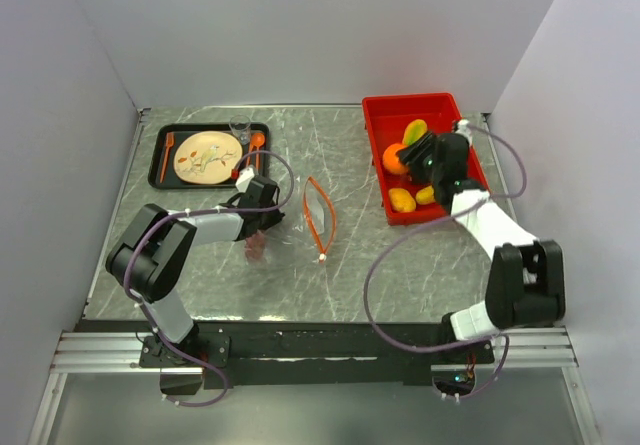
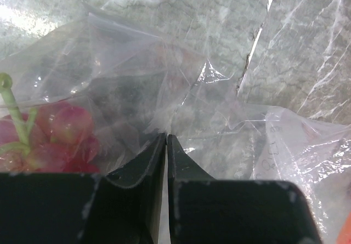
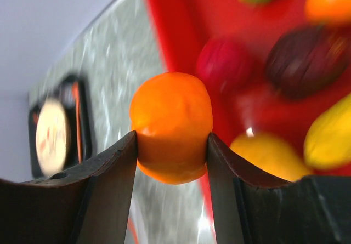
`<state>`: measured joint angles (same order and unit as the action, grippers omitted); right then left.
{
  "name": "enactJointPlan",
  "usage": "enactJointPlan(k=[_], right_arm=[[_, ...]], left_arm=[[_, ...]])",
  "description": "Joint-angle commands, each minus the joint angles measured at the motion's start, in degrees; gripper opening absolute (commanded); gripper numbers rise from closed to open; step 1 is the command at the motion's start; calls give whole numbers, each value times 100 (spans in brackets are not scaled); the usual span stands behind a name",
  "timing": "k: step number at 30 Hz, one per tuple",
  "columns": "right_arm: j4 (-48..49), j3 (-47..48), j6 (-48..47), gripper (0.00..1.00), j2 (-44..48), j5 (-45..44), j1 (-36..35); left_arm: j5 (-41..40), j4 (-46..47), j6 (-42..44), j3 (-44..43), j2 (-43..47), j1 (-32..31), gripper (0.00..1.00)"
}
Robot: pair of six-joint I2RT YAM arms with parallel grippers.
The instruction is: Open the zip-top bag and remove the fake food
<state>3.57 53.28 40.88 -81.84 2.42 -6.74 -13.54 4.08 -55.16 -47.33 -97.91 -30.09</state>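
my left gripper (image 2: pixel 166 137) is clenched almost flat on a fold of the zip-top bag (image 2: pixel 137 68), with the clear film bunched right at the tips. the bag lies on the table (image 1: pixel 400 265) in the middle of the overhead frame, its orange zipper strip (image 1: pixel 320 215) to the right of that gripper. pinkish grapes (image 2: pixel 55 131) show behind the film at the lower left of the left wrist view. my right gripper (image 3: pixel 171 140) is grasping an orange fruit (image 3: pixel 171 118) at the left side of the red bin (image 1: pixel 378 115), upper right of the overhead frame. other fake fruits (image 1: pixel 403 200) lie in the bin.
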Motion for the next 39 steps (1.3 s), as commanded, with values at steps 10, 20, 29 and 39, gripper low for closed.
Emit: enactJointPlan(k=[10, 20, 29, 39], right_arm=[[126, 2537, 210, 31, -2476, 83, 639], [-93, 3004, -62, 75, -2881, 268, 648], [-753, 2733, -265, 79, -1900, 452, 622], [141, -288, 86, 34, 449, 900, -1231]], left_arm=[[132, -399, 145, -452, 167, -147, 13], [159, -601, 181, -558, 421, -147, 15], [159, -873, 189, -549, 1027, -120, 28], [343, -1603, 206, -48, 2416, 205, 49]])
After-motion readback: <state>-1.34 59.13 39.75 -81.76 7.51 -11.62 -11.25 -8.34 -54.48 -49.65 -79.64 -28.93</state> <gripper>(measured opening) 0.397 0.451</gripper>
